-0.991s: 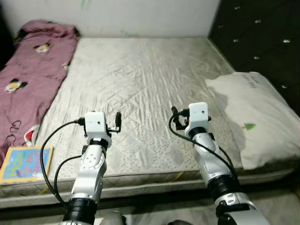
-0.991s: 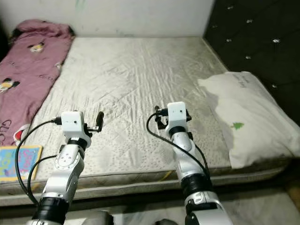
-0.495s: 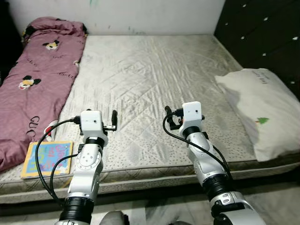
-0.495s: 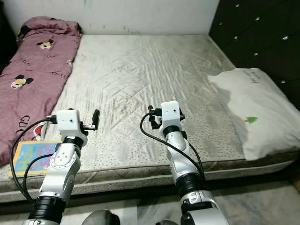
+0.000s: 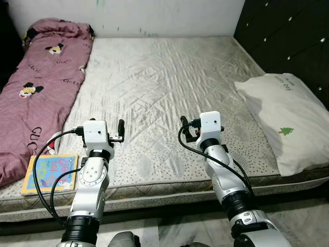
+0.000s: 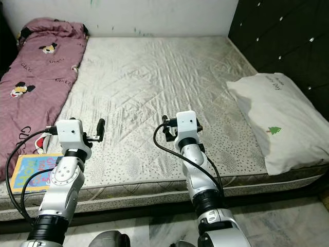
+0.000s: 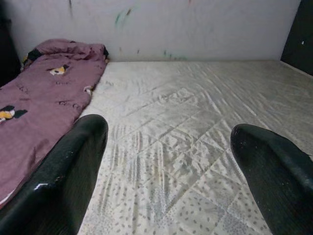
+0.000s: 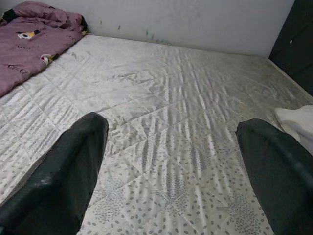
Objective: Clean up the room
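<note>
Bare quilted mattress [image 5: 164, 87], crumpled maroon blanket [image 5: 36, 87], colourful book [image 5: 49, 172]

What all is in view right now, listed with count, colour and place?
mattress: one, off-white quilted, fills the middle of the scene
blanket: one, maroon with cartoon prints, along the mattress's left side
book: one, blue and yellow, near left corner of the mattress, beside the blanket
pillow: one, white with a small green tree print, right edge of the mattress
headboard: one, black tufted, on the right behind the pillow
wall: white, with faint coloured marks, at the far end
left gripper: black fingers open, over the near left mattress
right gripper: black fingers open, over the near middle mattress
</note>
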You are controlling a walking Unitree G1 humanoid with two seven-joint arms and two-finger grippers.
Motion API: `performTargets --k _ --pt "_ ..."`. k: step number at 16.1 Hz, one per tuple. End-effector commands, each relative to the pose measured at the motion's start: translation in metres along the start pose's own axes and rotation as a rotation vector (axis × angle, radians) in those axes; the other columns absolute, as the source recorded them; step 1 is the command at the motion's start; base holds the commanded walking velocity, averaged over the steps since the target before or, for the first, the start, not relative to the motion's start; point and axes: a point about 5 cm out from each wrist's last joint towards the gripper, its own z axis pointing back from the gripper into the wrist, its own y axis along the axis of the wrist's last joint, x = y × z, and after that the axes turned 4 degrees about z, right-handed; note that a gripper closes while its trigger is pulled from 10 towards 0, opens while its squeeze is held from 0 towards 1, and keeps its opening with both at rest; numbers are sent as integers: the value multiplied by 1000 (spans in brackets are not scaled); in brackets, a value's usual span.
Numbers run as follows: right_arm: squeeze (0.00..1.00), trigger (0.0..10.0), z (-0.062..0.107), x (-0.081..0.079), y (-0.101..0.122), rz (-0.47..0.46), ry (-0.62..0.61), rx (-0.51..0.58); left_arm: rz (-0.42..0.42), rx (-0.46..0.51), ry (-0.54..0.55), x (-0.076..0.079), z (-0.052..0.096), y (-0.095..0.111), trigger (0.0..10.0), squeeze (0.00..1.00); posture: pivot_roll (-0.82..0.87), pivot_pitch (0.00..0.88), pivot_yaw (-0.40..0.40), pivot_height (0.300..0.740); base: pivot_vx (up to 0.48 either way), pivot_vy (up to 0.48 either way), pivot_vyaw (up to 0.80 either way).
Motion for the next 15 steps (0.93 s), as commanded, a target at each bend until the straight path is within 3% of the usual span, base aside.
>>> performTargets --k 1,2,3,7,15 --pt "0 10000 -2 2 4 -9 -7 8 -74 55 13 -2 -1 7 10000 0 120 0 -29 740 0 0 0" --pt "0 10000 -2 2 4 -9 -6 8 -68 71 -1 -2 -1 9 10000 0 120 0 -29 740 0 0 0" --pt "0 10000 -3 2 4 -9 -6 7 -8 77 -31 -3 -1 9 10000 0 120 0 -29 740 0 0 0" --pt "0 10000 -3 2 4 -9 -6 6 8 45 -5 -4 0 4 10000 0 120 0 -29 740 0 0 0" --pt "0 10000 -3 1 4 -3 -2 3 -21 -21 -11 -2 -1 -6 10000 0 118 0 -27 740 0 0 0"
